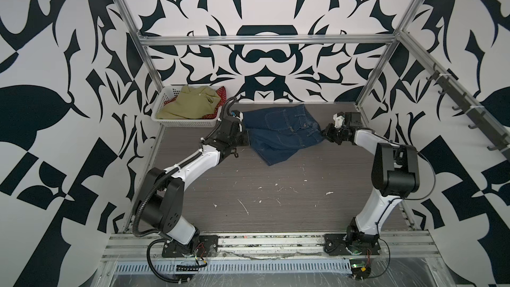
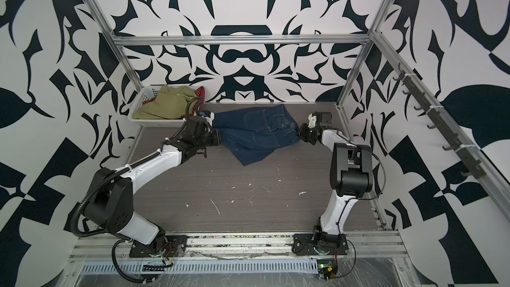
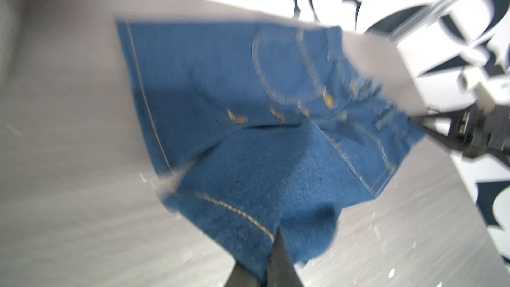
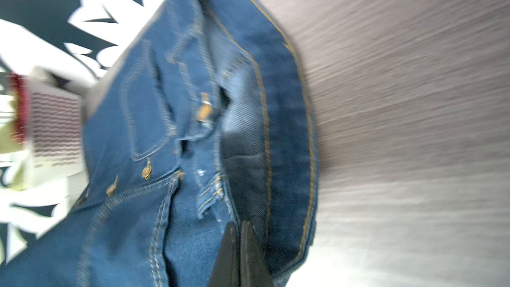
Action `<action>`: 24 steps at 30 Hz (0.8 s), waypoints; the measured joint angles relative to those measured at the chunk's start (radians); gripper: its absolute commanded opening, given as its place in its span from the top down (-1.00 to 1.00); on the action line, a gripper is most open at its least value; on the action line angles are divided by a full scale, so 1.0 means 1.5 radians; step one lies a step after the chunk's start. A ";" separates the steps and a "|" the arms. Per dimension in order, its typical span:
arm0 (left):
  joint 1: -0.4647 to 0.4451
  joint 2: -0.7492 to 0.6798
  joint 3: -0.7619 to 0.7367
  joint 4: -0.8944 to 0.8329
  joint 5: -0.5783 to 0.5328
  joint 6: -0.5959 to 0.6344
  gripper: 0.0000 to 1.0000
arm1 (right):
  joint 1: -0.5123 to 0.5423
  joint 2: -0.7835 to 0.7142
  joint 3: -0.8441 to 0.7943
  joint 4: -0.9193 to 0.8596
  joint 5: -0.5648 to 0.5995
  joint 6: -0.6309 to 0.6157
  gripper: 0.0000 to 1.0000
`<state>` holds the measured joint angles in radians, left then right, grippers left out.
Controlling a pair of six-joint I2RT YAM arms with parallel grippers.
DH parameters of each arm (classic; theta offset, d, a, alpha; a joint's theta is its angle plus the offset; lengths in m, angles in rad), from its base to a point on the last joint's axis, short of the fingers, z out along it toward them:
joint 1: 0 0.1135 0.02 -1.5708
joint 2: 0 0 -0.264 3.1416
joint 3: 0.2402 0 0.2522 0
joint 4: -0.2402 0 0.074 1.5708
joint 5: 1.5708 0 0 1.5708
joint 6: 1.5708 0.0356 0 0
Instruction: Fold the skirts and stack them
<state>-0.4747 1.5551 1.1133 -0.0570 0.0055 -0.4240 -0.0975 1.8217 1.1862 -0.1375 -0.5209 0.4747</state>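
My two arms rise from the near rail and bend inward over the grey table [image 1: 248, 189], which is flecked with white scuffs. Past the middle of the table lies the denim skirt [image 1: 281, 131], dark blue with tan stitching and brass buttons. It is spread between my two grippers, and one rumpled flap reaches toward the near side.

My left gripper [image 1: 247, 137] meets the skirt's left edge. In my left wrist view its fingers [image 3: 278, 266] are pressed together with a fold of the stitched denim pinched between them. My right gripper [image 1: 325, 133] meets the skirt's right edge, by the waistband. In my right wrist view its dark fingers [image 4: 229, 258] are clamped tight on the cloth there. Both wrist views are blurred, so I cannot tell whether the pinched edges are raised off the table.

Farther back, in the far left corner just beyond my left wrist, stands the white basket [image 1: 187, 123]. The olive-green skirt [image 1: 187, 103] is heaped inside it. The red skirt [image 1: 221, 93] with white dots shows beneath it at the basket's left and right sides.
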 measured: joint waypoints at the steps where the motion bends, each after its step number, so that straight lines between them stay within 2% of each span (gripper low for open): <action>1: 0.005 -0.001 0.030 -0.020 -0.003 0.010 1.00 | 0.002 -0.017 -0.011 0.006 -0.008 0.013 1.00; 5: 0.019 0.004 0.108 -0.075 -0.011 0.050 1.00 | 0.010 -0.069 -0.042 0.020 -0.020 0.045 1.00; 7: 0.024 0.021 0.138 -0.086 -0.012 0.065 0.90 | 0.010 -0.079 -0.048 0.026 -0.019 0.060 1.00; 10: 0.037 0.068 0.164 -0.089 -0.011 0.083 0.96 | 0.009 -0.074 -0.060 0.051 -0.020 0.088 1.00; 11: 0.040 0.090 0.172 -0.094 -0.011 0.087 0.70 | 0.009 -0.068 -0.062 0.059 -0.021 0.098 1.00; 14: 0.045 0.138 0.178 -0.111 -0.010 0.089 -0.35 | 0.009 -0.041 -0.067 0.079 -0.025 0.121 1.00; 15: 0.046 0.143 0.172 -0.114 -0.010 0.086 -0.58 | 0.010 -0.035 -0.069 0.082 -0.025 0.127 1.00; 17: 0.047 0.138 0.144 -0.112 -0.011 0.074 -0.77 | 0.009 -0.024 -0.075 0.085 -0.024 0.137 1.00; 21: 0.047 0.062 0.030 -0.098 -0.030 0.033 -0.72 | 0.010 -0.021 -0.076 0.089 -0.024 0.148 1.00; 24: 0.046 -0.012 -0.053 -0.097 -0.041 -0.004 -0.55 | 0.010 -0.020 -0.073 0.092 -0.024 0.151 1.00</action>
<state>-0.4061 1.5364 1.0344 -0.2028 -0.0566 -0.4297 -0.0830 1.7924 1.0760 0.0010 -0.5571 0.7013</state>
